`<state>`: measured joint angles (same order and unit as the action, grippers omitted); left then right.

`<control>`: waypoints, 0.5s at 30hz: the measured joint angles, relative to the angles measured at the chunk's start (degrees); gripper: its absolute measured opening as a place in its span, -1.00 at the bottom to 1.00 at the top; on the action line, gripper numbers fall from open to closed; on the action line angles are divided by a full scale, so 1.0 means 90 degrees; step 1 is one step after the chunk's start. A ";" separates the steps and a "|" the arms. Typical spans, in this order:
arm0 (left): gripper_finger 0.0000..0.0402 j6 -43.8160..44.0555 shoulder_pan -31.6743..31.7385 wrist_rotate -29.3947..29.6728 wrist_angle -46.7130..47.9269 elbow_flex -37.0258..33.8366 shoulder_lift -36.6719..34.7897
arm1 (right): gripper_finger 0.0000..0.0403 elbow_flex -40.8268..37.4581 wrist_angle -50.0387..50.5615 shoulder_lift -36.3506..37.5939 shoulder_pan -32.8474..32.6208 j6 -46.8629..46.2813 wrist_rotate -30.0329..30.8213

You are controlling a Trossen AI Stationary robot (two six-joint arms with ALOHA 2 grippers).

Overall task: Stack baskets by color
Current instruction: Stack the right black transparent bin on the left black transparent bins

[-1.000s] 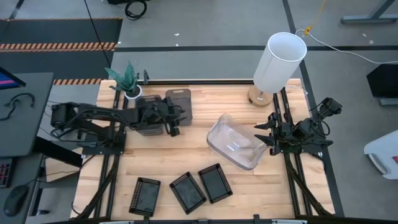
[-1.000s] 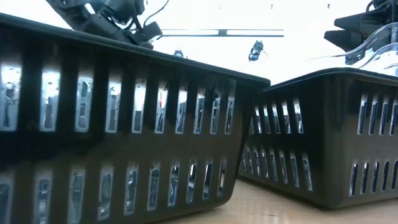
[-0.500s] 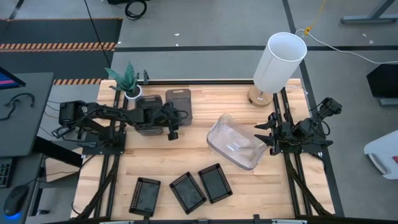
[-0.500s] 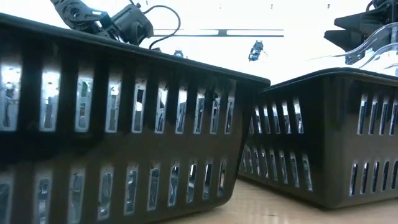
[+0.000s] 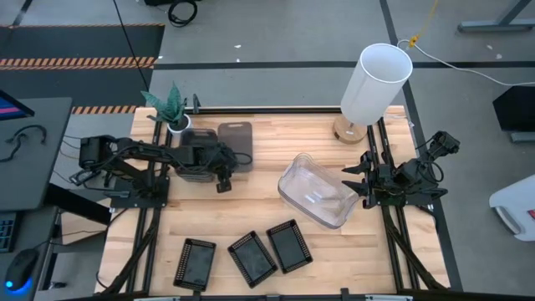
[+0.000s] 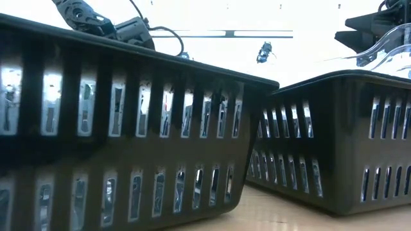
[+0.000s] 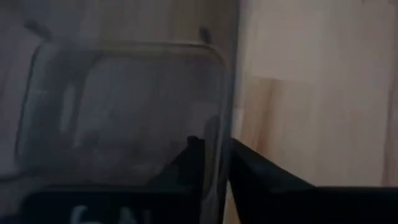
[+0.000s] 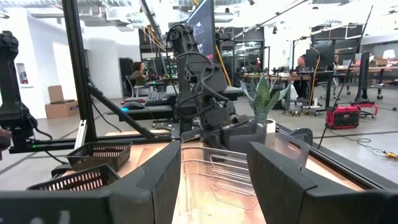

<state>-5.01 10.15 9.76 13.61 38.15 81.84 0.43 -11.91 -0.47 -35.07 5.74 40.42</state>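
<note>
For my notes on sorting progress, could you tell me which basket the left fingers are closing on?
A smoky grey-brown basket by the potted plant; the left fingers straddle its wall.

Overhead light is even on the worktop point(image 5: 251, 209), shadows soft and short. Low view: blown-out white behind, black baskets point(image 6: 128, 128) in near silhouette. Left wrist view dim, badly blurred through the smoky basket point(image 7: 124, 112). Right wrist view bright, its near fingers point(image 8: 149, 180) soft.
</note>
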 joint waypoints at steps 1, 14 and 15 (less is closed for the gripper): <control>-0.72 -0.0035 0.0002 -0.0060 0.0008 0.0000 0.0000 | -0.06 0.0000 -0.0001 0.0000 0.0000 0.0000 -0.0001; -0.97 -0.0197 -0.0301 -0.0151 0.0149 0.0479 -0.0327 | -0.06 0.0000 -0.0002 0.0000 0.0000 0.0000 -0.0002; -0.97 -0.0181 -0.0398 -0.0050 0.0334 0.0601 -0.0467 | -0.06 0.0000 -0.0001 0.0000 -0.0002 0.0000 0.0000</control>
<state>-6.64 6.57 9.31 16.62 43.56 77.64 0.43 -11.92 -0.47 -35.09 5.74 40.42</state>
